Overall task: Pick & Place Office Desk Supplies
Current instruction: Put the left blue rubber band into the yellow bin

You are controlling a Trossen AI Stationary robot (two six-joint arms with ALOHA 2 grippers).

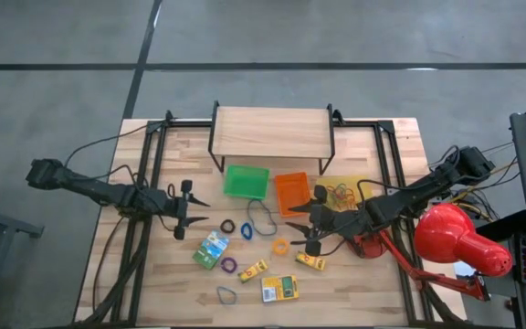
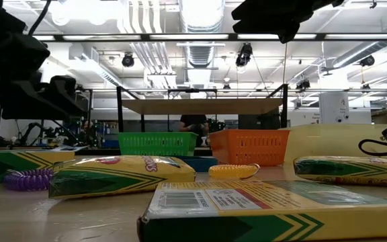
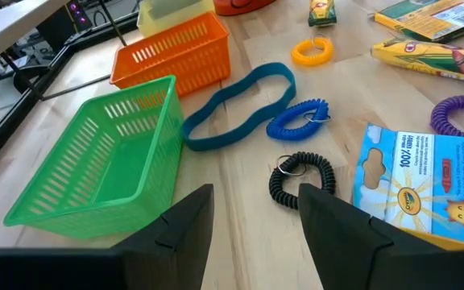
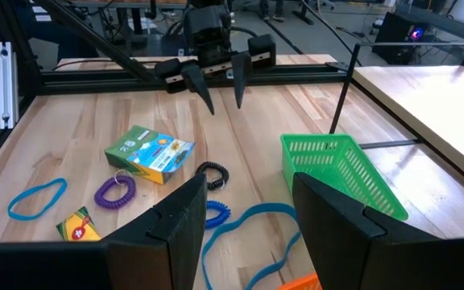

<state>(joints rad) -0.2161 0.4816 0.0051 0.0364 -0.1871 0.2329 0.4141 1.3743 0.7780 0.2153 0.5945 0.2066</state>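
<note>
The supplies lie loose on the wooden table: a blue and green box (image 1: 211,249), yellow boxes (image 1: 253,270) (image 1: 279,289) (image 1: 311,261), a black coil (image 3: 300,177), a blue coil (image 3: 299,119), a purple coil (image 1: 229,265), a yellow coil (image 1: 281,246) and flat blue bands (image 1: 262,217) (image 1: 226,294). My left gripper (image 1: 194,212) (image 3: 252,234) stands open left of the black coil, pointing at it from a short way off. On the right, my right gripper (image 1: 299,224) (image 4: 244,225) is open above the table beside the yellow coil. Neither touches anything.
A green tray (image 1: 247,181), an orange tray (image 1: 292,192) and a yellow tray (image 1: 345,192) with several bands stand in a row in front of a wooden shelf (image 1: 272,132). A red desk lamp (image 1: 455,239) fills the right side.
</note>
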